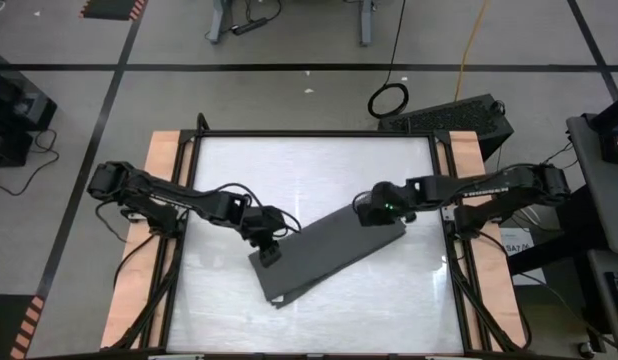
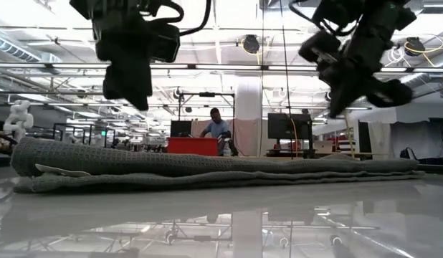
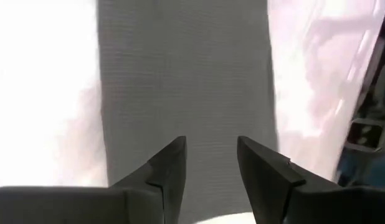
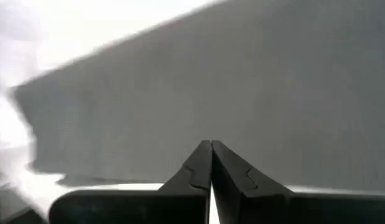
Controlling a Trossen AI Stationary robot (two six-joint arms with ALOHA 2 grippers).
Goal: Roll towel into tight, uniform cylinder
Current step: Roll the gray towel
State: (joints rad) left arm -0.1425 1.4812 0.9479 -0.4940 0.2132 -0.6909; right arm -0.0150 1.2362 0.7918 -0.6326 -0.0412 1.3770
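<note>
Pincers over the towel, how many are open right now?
1. The left pincer hangs open above the towel near its left end; the right pincer is shut above the towel's right end.

Glossy white table [image 1: 319, 320] (framed): folded towel [image 1: 329, 250] flat.

The towel [image 1: 324, 252] lies folded as a long flat strip slanting across the middle of the table [image 1: 319, 160], low in the level view, so there is open air above it. Both arms hang over its ends — the left gripper [image 1: 269, 250] above the nearer-left end, fingers parted with nothing between them, the right gripper [image 1: 374, 212] above the far-right end, fingers pressed together. Between the two grippers the strip's middle is uncovered. The tabletop along the far edge and the near edge is bare — room to pass on either side.
</note>
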